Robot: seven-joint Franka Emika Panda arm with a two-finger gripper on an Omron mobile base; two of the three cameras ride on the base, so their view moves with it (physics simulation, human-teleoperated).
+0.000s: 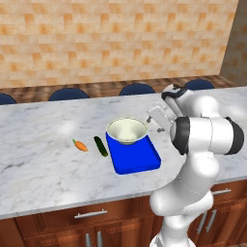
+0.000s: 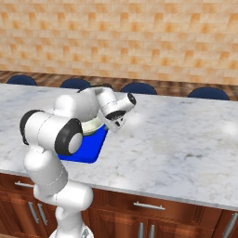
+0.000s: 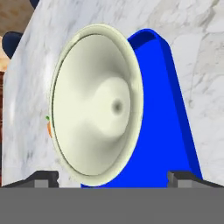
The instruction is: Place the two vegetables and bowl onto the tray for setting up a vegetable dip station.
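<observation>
bowl: round, pale cream bowl [image 1: 127, 130] with a greenish-grey rim, sitting on the tray's far end, just ahead of the claw.
tray: flat bright blue tray [image 1: 137, 158] with a raised rim, lying on the marble tabletop [image 1: 43, 164].
vegetables: orange carrot [image 1: 80, 145] and dark green cucumber [image 1: 101, 145] on the tabletop, beyond the bowl from the claw.
claw: claw [image 3: 113, 178] spread wide, gripping nothing, beside the bowl.

You face a white marble counter [image 1: 43, 164]. A blue tray [image 1: 137, 157] lies at its centre. At the tray's nine o'clock lie a cucumber [image 1: 101, 146], then a carrot [image 1: 80, 145].
</observation>
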